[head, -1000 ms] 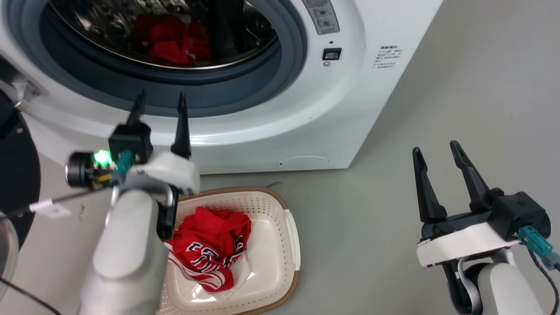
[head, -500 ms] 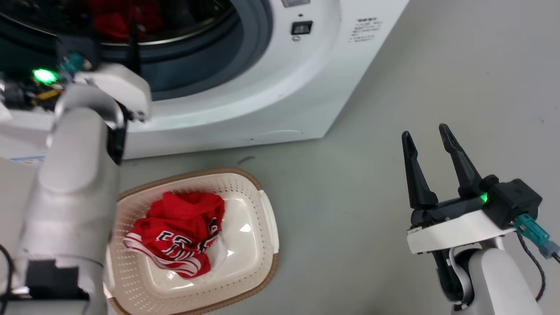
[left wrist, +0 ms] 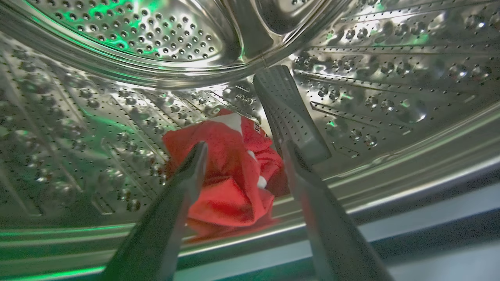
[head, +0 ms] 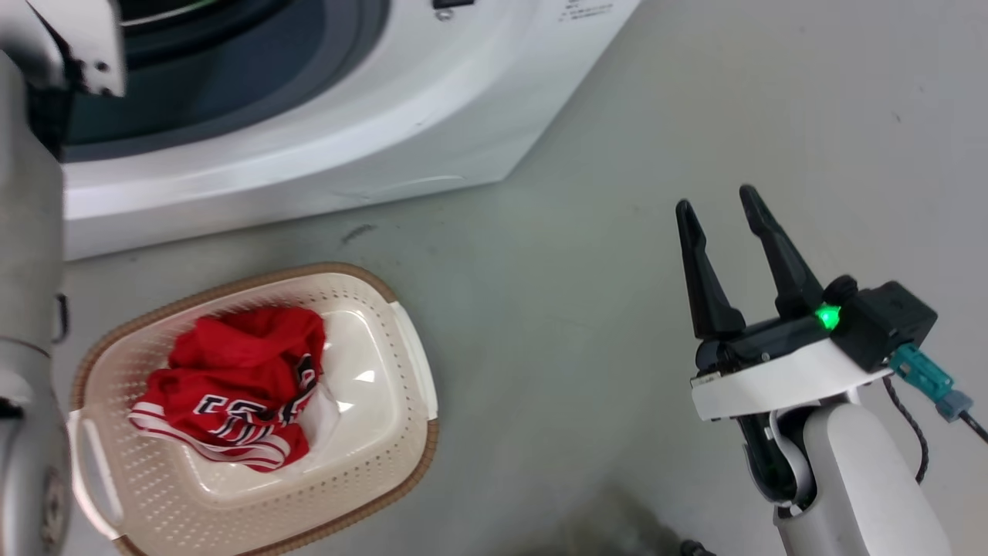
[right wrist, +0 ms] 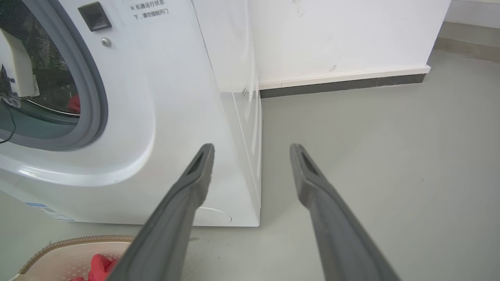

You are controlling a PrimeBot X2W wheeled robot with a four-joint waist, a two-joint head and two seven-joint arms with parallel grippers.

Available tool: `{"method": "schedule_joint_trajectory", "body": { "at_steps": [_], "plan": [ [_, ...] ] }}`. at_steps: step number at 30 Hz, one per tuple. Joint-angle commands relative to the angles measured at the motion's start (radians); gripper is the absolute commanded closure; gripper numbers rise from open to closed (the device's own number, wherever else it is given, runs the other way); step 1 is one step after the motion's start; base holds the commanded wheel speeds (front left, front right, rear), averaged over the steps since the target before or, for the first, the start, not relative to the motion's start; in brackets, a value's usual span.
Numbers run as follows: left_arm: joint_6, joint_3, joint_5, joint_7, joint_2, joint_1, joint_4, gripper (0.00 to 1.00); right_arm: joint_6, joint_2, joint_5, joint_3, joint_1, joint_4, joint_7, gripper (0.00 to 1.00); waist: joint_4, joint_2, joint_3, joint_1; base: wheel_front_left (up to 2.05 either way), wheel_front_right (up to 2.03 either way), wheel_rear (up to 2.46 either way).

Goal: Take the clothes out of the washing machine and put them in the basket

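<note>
1. The left claw (left wrist: pixel 245 147), spread wide and empty, is inside the steel drum (left wrist: pixel 97 117), its fingers (left wrist: pixel 175 203) framing the crumpled red jersey (left wrist: pixel 230 183) beside the ribbed paddle (left wrist: pixel 289 113).
2. Best to push deeper until both fingers straddle a thick fold, then close firmly.
3. Lift clear of the drum lip before swinging to the basket (head: pixel 409 363), where another jersey (head: pixel 231 378) lies.
4. The right claw (head: pixel 715 198) hangs open, empty, above the floor (head: pixel 579 309).

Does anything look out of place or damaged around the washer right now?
Nothing serious. One jersey lies in the basket; a second jersey sits in the drum before the open left gripper. A small dark scuff marks the floor by the washer.
</note>
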Motion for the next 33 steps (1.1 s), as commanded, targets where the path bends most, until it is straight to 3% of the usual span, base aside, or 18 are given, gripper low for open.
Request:
{"method": "schedule_joint_trajectory", "body": {
  "at_steps": [1,13,24,25,27,33],
  "plan": [
    [-0.006,-0.006,0.007,0.021,0.011,-0.027,0.010,0.00,-0.001,0.001,0.007,0.004,-0.023,-0.008,-0.003,0.00,-0.026,0.0000,0.030,-0.0001,0.00,0.00,0.00],
    [-0.036,-0.053,0.029,0.419,0.093,-0.228,0.139,0.00,-0.001,0.001,0.054,0.047,-0.043,-0.021,-0.003,0.00,-0.095,0.0000,0.101,-0.0001,0.00,0.00,0.00],
    [-0.010,-0.061,0.018,0.689,0.138,-0.260,0.189,0.00,-0.001,0.001,0.075,0.066,-0.050,-0.026,-0.003,0.00,-0.136,0.0000,0.126,-0.0001,0.00,0.00,0.00],
    [-0.005,-0.056,0.010,0.698,0.138,-0.258,0.190,0.24,-0.001,0.001,0.076,0.065,-0.049,-0.026,-0.003,0.00,-0.137,0.0000,0.126,-0.0001,0.00,0.00,0.00],
    [0.000,-0.057,0.007,0.701,0.135,-0.250,0.179,1.00,-0.001,0.001,0.075,0.064,-0.048,-0.024,-0.003,0.00,-0.136,0.0000,0.126,-0.0001,0.00,0.00,0.00],
    [0.009,-0.068,-0.001,0.607,0.137,-0.226,0.103,1.00,-0.001,0.000,0.066,0.064,-0.051,-0.014,-0.003,0.00,-0.125,0.0000,0.106,-0.0001,0.00,0.00,0.00]
  ]
}}
